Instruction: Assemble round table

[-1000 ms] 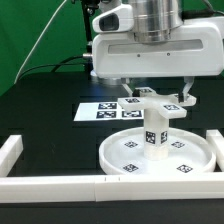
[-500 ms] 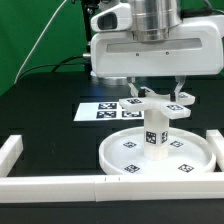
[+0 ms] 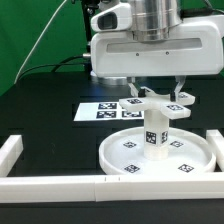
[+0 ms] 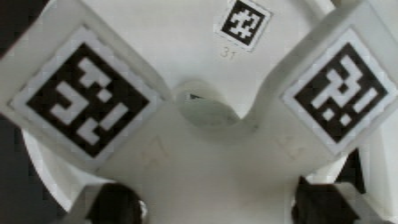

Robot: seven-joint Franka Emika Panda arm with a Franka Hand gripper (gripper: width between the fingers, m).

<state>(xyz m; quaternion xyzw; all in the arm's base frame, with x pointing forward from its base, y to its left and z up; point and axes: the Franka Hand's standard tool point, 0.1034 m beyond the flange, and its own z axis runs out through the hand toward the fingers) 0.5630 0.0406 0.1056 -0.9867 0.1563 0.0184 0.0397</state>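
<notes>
The large round rimmed disc (image 3: 120, 152) lies flat on the black table. The short thick cylinder leg (image 3: 155, 138) stands upright at its centre. The cross-shaped foot (image 3: 160, 104) sits on top of the leg. My gripper (image 3: 157, 93) hangs straight over it, one finger on each side of the foot. In the wrist view the foot (image 4: 196, 150) with its two tagged arms fills the frame, and its white body reaches both dark pads (image 4: 111, 205). My gripper (image 4: 217, 208) looks shut on the foot.
The marker board (image 3: 103, 109) lies behind the disc on the exterior view's left. White border bars run along the front (image 3: 50, 184), the left (image 3: 10, 153) and the right (image 3: 214, 140). A green backdrop stands at the far left.
A second ago the fingers stood wider apart beside the foot. They have since drawn in against it. Nothing has moved in the last half second.
</notes>
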